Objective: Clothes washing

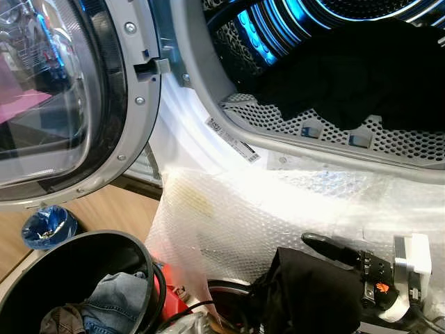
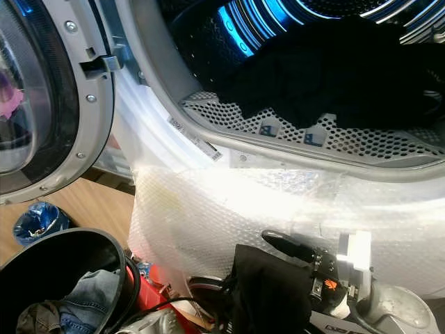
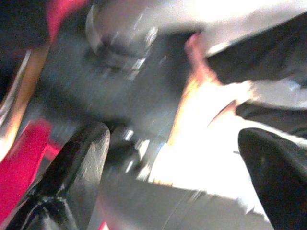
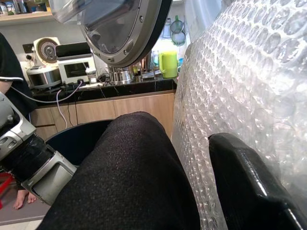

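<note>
The black knit garment (image 1: 306, 292) is bunched up low in front of the washer, hanging from the right gripper (image 1: 327, 259), whose fingers are open, with the cloth draped over one of them just below the drum opening. One black finger (image 4: 249, 182) sits right up against the sheet of clear bubble wrap (image 1: 236, 223) taped over the machine's white front panel. Above that, the perforated drum (image 1: 334, 125) already has a dark heap of clothes (image 1: 361, 76) in it, and the round glass door (image 1: 55, 97) is swung wide to the left.

Biggest worry from where I'm standing: the cloth dangles a fair bit, so on the way up it could snag on the drum lip or drag on the bubble wrap and slip free (it's just draped over one finger).

The left gripper (image 3: 172, 158) hangs open down by the black round laundry basket (image 1: 104, 257), which has jeans (image 1: 115, 296) in it.
</note>
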Robot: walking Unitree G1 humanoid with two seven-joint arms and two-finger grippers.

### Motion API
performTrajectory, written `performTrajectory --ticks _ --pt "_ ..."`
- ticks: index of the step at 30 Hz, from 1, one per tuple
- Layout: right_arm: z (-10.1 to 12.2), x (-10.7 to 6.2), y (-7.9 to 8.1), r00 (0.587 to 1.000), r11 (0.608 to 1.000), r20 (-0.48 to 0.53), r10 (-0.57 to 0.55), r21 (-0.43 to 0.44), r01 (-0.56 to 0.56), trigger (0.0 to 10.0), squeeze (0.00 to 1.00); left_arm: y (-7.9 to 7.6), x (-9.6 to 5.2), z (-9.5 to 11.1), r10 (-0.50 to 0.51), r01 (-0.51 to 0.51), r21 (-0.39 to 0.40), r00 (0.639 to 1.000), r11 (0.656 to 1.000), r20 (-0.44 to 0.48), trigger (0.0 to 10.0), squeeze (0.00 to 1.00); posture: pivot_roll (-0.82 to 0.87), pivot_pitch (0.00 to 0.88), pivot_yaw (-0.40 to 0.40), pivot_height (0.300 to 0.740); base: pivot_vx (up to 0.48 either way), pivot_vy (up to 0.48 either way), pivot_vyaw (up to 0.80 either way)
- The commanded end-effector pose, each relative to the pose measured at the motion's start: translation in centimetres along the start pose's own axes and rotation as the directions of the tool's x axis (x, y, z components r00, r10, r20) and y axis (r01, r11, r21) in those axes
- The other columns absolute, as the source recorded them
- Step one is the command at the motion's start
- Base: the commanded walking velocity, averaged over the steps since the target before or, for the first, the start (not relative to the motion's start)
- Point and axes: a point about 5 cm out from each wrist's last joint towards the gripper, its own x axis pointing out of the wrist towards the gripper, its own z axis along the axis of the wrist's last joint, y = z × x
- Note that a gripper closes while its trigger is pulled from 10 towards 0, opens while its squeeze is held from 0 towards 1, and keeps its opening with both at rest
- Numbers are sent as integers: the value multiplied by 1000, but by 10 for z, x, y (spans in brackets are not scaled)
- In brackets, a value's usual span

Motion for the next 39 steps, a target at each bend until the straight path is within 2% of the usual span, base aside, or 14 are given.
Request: performTrajectory --ticks 1,5,7,15,16,17,18,19,29,33,34,35,36,39 --pt "2 3 1 1000 1000 9 14 -18 -14 10000 0 0 2 -6 64 -64 -26 997 998 -32 10000 0 -87 102 95 740 0 0 0" --pt "2 1 1 1000 1000 7 10 -17 -10 10000 0 8 0 -14 225 -224 -180 974 958 -16 10000 0 -81 104 92 740 0 0 0" --pt "2 1 1 1000 1000 6 8 -16 -8 10000 0 7 1 -9 248 -213 -288 965 934 90 10000 0 -78 105 92 740 0 0 0" --pt "1 2 -1 1000 1000 -2 12 -19 -12 10000 0 -15 14 -18 109 -95 -256 993 962 41 9686 0 -74 104 93 740 0 0 0" --pt "0 2 -1 1000 1000 -3 13 -19 -13 10000 0 -18 15 -22 89 -84 -264 996 961 4 4863 0 -74 105 96 740 0 0 0" --pt "0 2 -1 1000 1000 -3 13 -19 -13 10000 0 -18 15 -22 89 -84 -264 996 961 4 4863 0 -74 105 96 740 0 0 0" --pt "0 2 -1 1000 1000 -3 13 -19 -13 10000 0 -19 15 -23 73 -74 -267 997 961 -13 1451 0 -73 105 95 740 0 0 0" --pt "0 2 -1 1000 1000 -3 13 -18 -13 10000 0 -20 15 -24 55 -60 -262 998 963 -23 0 0 -73 105 95 740 0 0 0" --pt "-3 2 2 1000 1000 -4 8 -15 -8 10000 0 -22 19 -16 35 -48 -221 998 974 -60 0 0 -83 111 109 740 0 0 0" --pt "-3 3 2 1000 1000 -3 5 -14 -5 10000 0 -14 16 -13 121 -128 -229 992 965 -44 0 0 -83 112 109 740 0 0 0" --pt "-3 2 2 1000 1000 -3 5 -13 -5 10000 0 -12 15 -11 125 -128 -239 992 963 -24 1490 0 -80 113 108 740 0 0 0" --pt "-3 2 2 1000 1000 -4 5 -13 -5 10000 0 -10 14 -8 127 -123 -251 992 960 -1 1490 0 -79 113 108 740 0 0 0" --pt "-4 2 2 1000 1000 -12 3 -13 -3 10000 0 -7 10 -2 93 -78 -245 994 966 53 10000 0 -80 113 110 740 0 0 0" --pt "-5 2 1 1000 1000 -14 0 -12 -1 10000 0 -2 -1 2 -2 39 -229 987 973 160 10000 0 -70 115 114 740 0 0 0"
